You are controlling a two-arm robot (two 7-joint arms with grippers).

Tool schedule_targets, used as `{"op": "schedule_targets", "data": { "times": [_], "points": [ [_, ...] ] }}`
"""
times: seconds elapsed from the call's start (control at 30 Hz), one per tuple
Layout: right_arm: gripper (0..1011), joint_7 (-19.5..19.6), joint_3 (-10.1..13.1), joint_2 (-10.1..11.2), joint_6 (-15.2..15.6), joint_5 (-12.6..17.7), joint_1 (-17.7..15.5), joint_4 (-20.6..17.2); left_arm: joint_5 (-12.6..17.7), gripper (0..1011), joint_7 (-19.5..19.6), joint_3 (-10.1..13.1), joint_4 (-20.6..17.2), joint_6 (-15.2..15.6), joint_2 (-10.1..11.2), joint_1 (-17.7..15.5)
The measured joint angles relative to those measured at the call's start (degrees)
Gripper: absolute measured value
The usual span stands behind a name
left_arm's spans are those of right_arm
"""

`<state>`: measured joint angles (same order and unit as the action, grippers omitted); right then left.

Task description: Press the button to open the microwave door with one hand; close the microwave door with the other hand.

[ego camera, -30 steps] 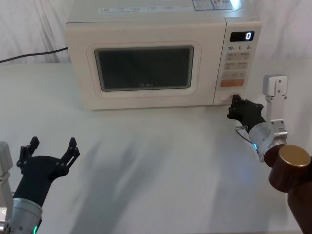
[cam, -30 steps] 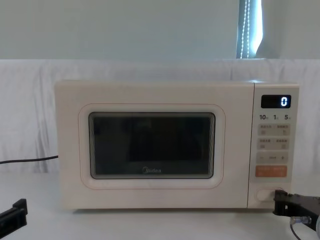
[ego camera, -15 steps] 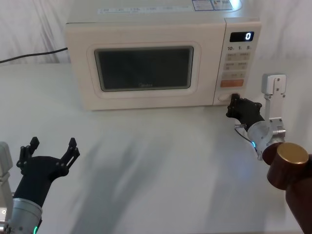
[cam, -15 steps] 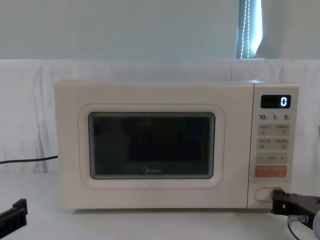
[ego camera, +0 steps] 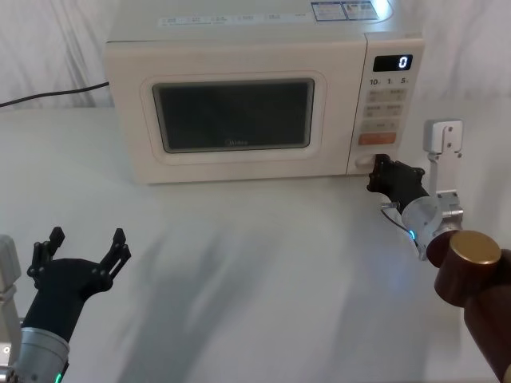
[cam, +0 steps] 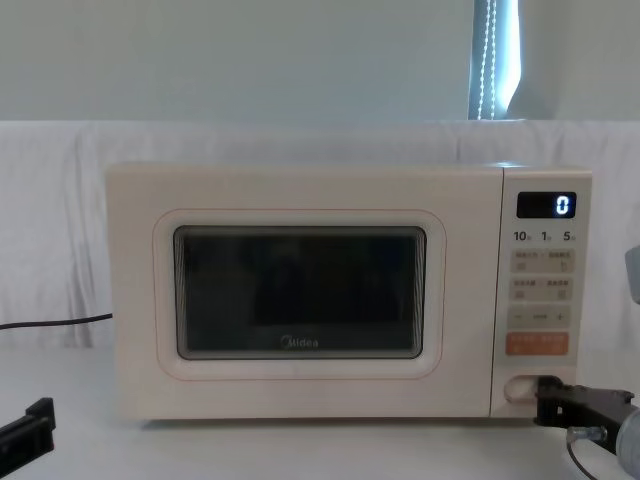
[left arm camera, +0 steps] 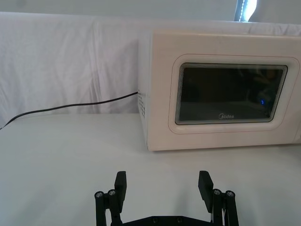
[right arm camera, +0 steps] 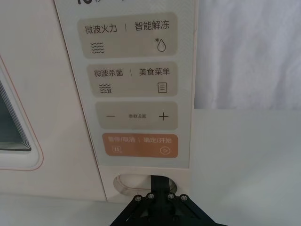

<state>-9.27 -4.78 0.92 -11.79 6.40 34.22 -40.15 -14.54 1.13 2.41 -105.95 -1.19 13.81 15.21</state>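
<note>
1. Left gripper [ego camera: 84, 254], nearest, hangs low at the table's [ego camera: 255, 263] left with fingers wide apart.
2. Right gripper [right arm camera: 160, 182], fingers closed together, presses into the button [right arm camera: 129, 182] under one orange key [right arm camera: 139, 145].
3. Microwave door [ego camera: 231, 120] sits shut; one black cable [ego camera: 52, 93] trails behind.

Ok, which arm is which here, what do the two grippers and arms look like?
The right gripper is black and angular, on a silver cylindrical wrist with a green light, a thin dark cable, a silver bracket and glossy brown arm segments. The left gripper is black with two slim, notched fingers, also on a silver wrist with a green light.
</note>
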Motion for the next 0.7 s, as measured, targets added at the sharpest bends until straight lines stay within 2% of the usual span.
{"op": "schedule_targets", "data": {
  "times": [0.2, 0.7],
  "points": [
    [0, -0.06, 0.0, -0.12, -0.39, -0.22, 1.35, 1.96, 0.0, 1001, 0.0, 0.0, 0.0, 0.0, 0.0, 0.0],
    [0, -0.2, 0.07, -0.28, -0.57, -0.61, 2.58, 3.55, 0.0, 1001, 0.0, 0.0, 0.0, 0.0, 0.0, 0.0]
  ]
}}
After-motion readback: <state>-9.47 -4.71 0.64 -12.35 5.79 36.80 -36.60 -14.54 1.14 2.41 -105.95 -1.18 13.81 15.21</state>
